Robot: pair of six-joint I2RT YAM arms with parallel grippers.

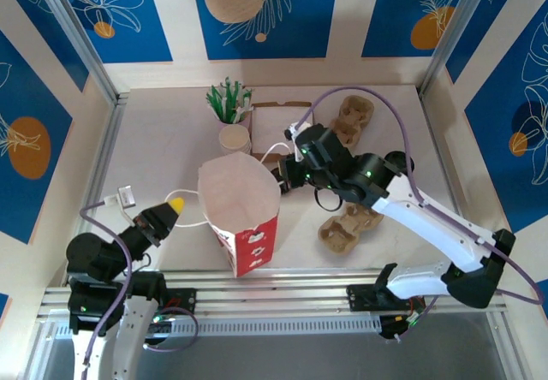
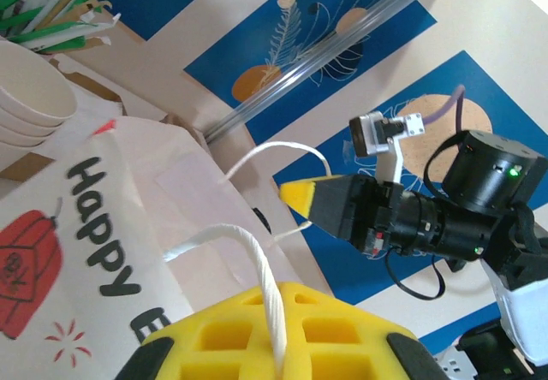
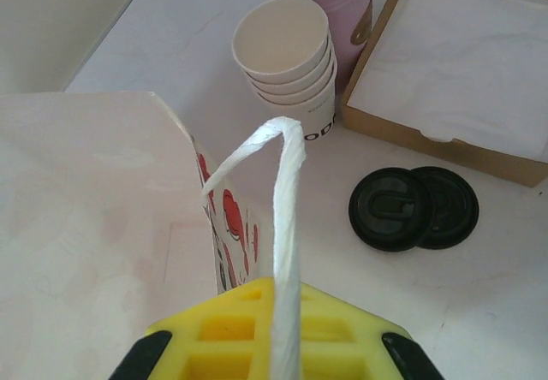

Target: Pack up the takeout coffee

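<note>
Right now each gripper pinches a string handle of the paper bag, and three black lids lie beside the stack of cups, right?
Not quite: two black lids, overlapping, lie beside the stack of cups, not three; the right wrist view shows it. The rest holds: the left gripper and right gripper each pinch a string handle of the paper bag.
</note>
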